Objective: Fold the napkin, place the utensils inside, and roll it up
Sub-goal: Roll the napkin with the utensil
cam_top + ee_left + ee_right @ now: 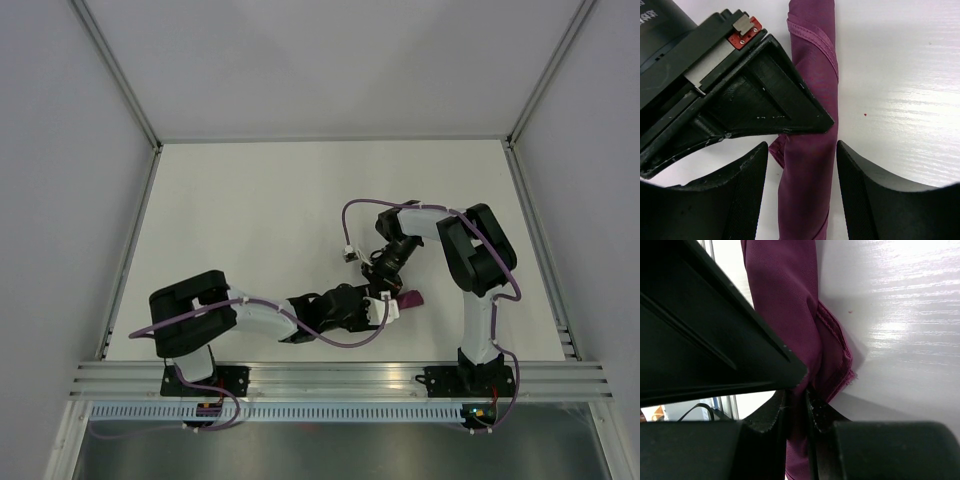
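1. Plainly rolled into a narrow tube, the napkin (810, 155) lay on the table (905, 90) between the two arms. Its cloth was thin, sheeny magenta with a stitched hem along the outer flap.
2. No utensils showed, and I could not tell whether they sat inside.
3. The right gripper (796, 407) was pinched on a fold of cloth, so a pull could unwind the slippery roll.
4. The left gripper (801, 160) straddled the roll, jaws apart. Closing off-centre could skid it over the smooth white top.

napkin (810, 165): deep magenta-purple cloth with a slight sheen, rolled into a narrow tube. It lies flat on the white table (300, 200), near the front edge, right of centre. A stitched hem spirals diagonally across the roll. One loose hemmed corner bulges out at the side.
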Controlling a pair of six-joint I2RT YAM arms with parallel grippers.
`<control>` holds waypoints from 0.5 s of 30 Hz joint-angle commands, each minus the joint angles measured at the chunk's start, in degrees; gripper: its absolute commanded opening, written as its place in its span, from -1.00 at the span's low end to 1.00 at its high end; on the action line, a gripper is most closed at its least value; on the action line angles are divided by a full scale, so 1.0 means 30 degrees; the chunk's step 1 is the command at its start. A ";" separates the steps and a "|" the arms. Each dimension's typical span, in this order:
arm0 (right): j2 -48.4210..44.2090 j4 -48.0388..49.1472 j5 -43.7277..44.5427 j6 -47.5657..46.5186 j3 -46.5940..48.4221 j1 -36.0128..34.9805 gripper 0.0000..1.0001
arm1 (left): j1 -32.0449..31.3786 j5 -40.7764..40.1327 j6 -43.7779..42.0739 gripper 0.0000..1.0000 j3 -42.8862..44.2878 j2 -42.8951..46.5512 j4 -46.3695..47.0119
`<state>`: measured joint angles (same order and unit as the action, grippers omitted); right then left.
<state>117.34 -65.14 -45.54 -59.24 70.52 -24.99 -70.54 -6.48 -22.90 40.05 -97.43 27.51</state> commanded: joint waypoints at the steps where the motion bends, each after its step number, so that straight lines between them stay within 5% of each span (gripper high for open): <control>1: 0.1229 0.2496 0.2846 -0.1288 -0.0568 0.0069 -0.94 | -0.0099 0.0050 -0.1391 0.23 0.0712 -0.0716 0.0147; 10: 0.1434 0.2115 0.2875 -0.1522 -0.0246 0.0245 -0.94 | 0.0047 0.0460 -0.1216 0.12 0.0857 -0.1860 -0.0233; 15: 0.1405 0.1881 0.2875 -0.1492 -0.0012 0.0245 -0.85 | 0.0194 0.0988 -0.0543 -0.24 0.1355 -0.2182 -0.1082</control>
<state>118.28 -67.09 -45.58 -59.37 70.61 -24.45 -70.50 -4.84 -24.05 42.24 -102.04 26.92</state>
